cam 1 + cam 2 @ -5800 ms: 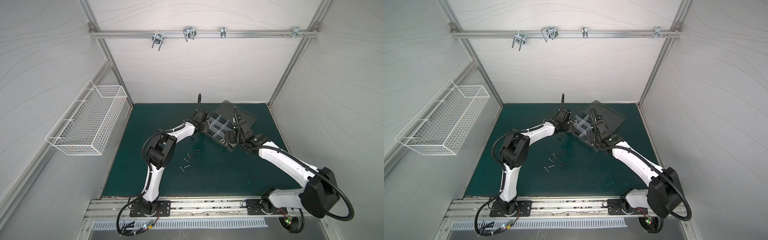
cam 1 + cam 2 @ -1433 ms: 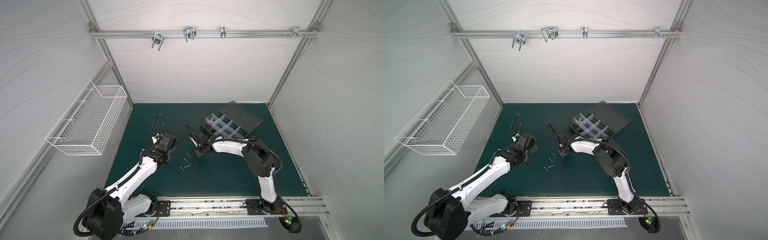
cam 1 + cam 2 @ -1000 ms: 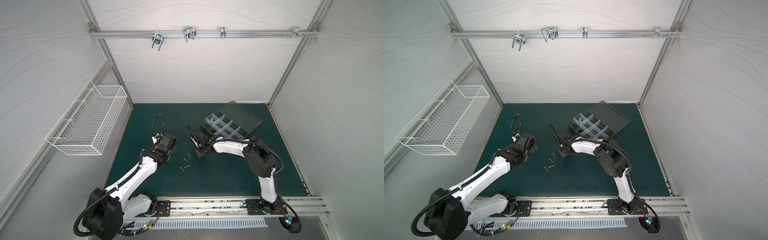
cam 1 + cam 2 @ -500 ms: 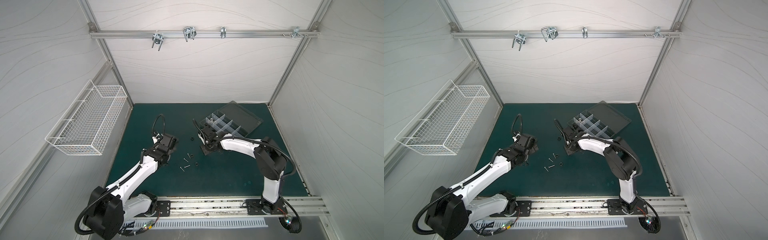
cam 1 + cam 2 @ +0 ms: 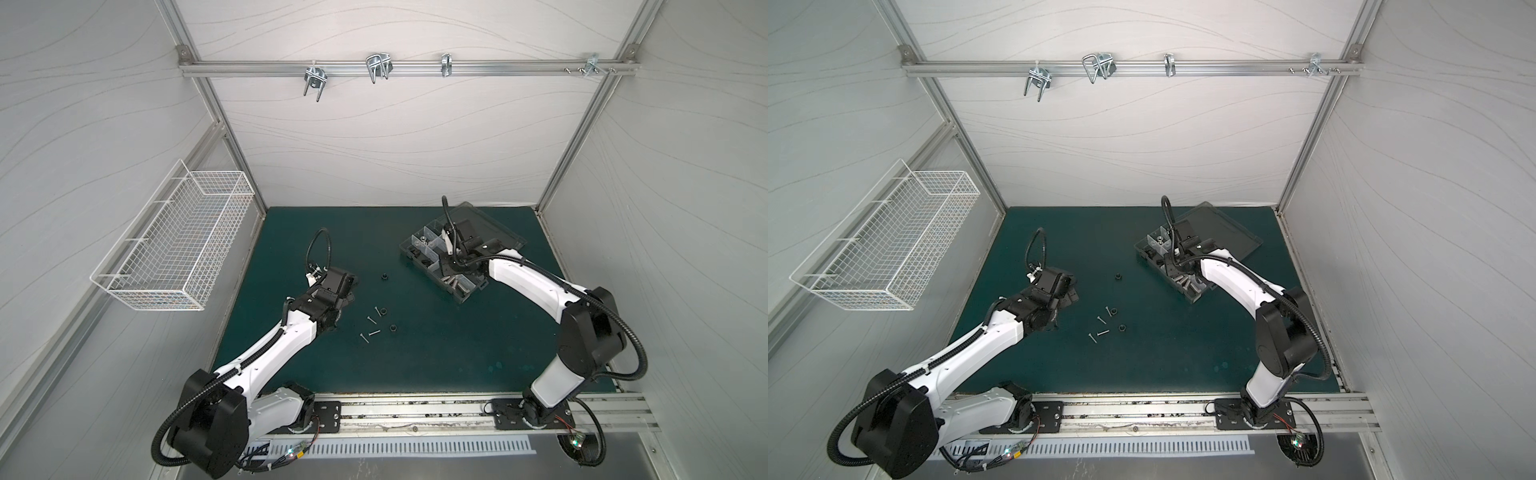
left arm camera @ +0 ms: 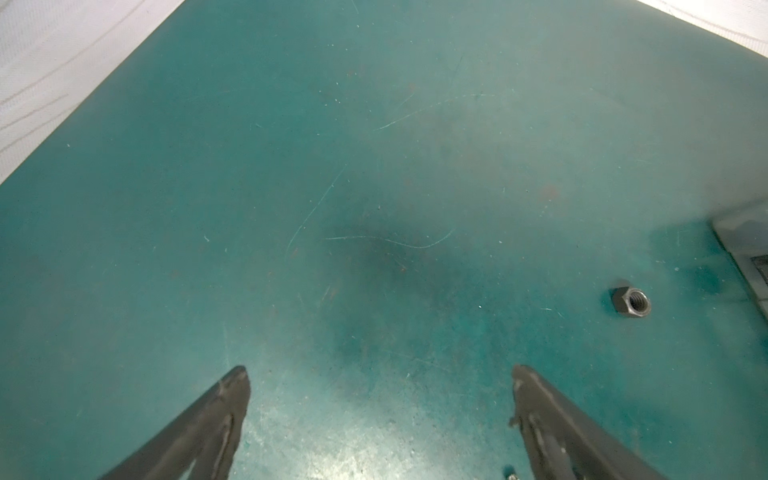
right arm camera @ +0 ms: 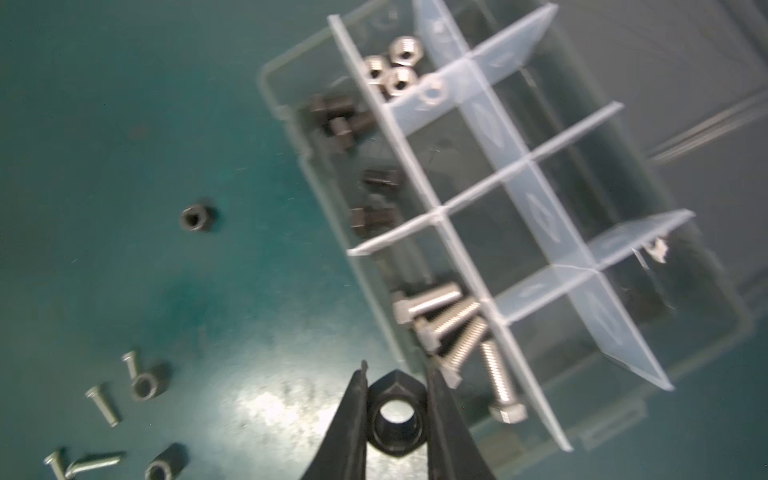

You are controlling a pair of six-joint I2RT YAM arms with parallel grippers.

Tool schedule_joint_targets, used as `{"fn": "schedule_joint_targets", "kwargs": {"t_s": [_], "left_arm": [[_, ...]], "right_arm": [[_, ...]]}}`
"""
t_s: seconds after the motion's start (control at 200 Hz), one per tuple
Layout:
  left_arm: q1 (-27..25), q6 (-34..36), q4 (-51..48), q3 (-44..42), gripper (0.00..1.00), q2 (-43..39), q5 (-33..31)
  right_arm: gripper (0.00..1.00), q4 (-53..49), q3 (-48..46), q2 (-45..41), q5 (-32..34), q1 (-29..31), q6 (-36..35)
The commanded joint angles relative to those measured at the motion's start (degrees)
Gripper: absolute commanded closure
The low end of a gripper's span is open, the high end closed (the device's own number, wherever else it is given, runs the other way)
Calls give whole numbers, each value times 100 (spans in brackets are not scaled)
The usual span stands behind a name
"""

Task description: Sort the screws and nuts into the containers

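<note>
While the right end effector [image 7: 397,374] hangs over the organizer box [image 5: 462,298] at the far right of the bench [image 5: 436,357], its fingers pinch a black nut [image 7: 395,437] from both sides, with the hole facing the wrist camera. Both top views hide the tips under the wrist, so the compartment below cannot be told. The right wrist view puts the nut at the box's near-left edge, beside the hex bolts [image 7: 449,324].

The box is open, with its clear lid [image 5: 492,226] laid back on the far side. The row of cells along the left edge holds black screws [image 7: 338,120] at the far end and silver hex bolts in the adjoining near cell. Silver nuts [image 7: 395,62] sit in the far end cell of the next row. The other cells are blurred and look mostly bare.

The left end effector [image 6: 379,374] is spread wide with nothing between its fingers, low over bare bench left of centre. One loose black nut [image 5: 385,276] lies alone to its right, between it and the box, touching neither. Nearer the front edge is a small cluster of two more black nuts [image 5: 392,328] and four thin silver screws [image 5: 371,333], all flat on the bench and well apart from the box. One screw lies right against a nut. A white wire basket [image 5: 174,245] hangs on the left wall.
</note>
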Motion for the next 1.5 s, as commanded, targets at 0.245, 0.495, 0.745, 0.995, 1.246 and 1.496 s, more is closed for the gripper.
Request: {"fn": "schedule_joint_targets", "kwargs": {"t_s": [0.245, 0.495, 0.745, 0.995, 1.246, 1.496], "left_arm": [[24, -52, 204, 183, 1, 183, 115], [19, -55, 219, 192, 1, 186, 158], [19, -42, 221, 189, 1, 223, 158], [19, -18, 214, 210, 1, 225, 148], [24, -46, 214, 210, 1, 241, 163], [23, -94, 206, 144, 1, 189, 133]], "right_arm": [[100, -326, -304, -192, 100, -655, 210], [100, -328, -343, 69, 109, -916, 298], [90, -208, -342, 486, 204, -1049, 304], [65, -160, -250, 694, 159, -1096, 280], [53, -295, -247, 348, 257, -1091, 227], [53, -185, -206, -303, 89, -572, 143]]}}
